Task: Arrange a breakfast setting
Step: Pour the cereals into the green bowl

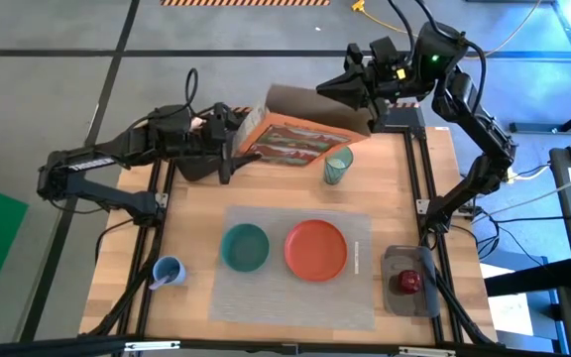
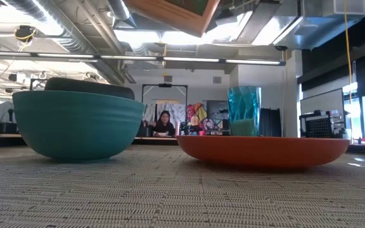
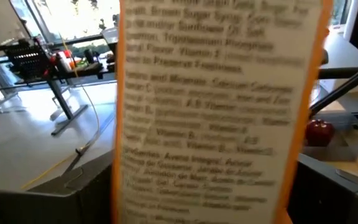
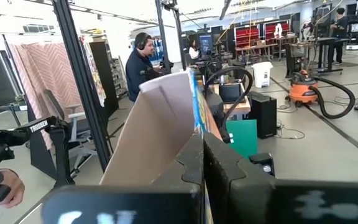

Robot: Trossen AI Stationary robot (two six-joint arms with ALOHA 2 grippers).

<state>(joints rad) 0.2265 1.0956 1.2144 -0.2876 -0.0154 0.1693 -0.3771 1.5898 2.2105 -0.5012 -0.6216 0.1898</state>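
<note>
Cereal box held over the far edge of the counter, breakfast things laid out below.

One grey placemat (image 1: 300,266) lies on the wooden counter (image 1: 196,213), carrying one teal bowl (image 1: 245,247) and, just beside it, one orange-red plate (image 1: 316,248); one slim pale utensil (image 1: 357,257) lies along the plate's other side. One green glass (image 1: 338,166) stands beyond the mat, near the tilted orange cereal box (image 1: 295,136). One red apple (image 1: 408,283) sits in the grey plastic bin at the counter's right edge. One blue cup (image 1: 169,271) stands off the mat to the left. The right tool (image 1: 350,87) is clenched on the box's upper edge; the left tool (image 1: 232,139) sits at the box's lower end, fingers released and spread.
</note>
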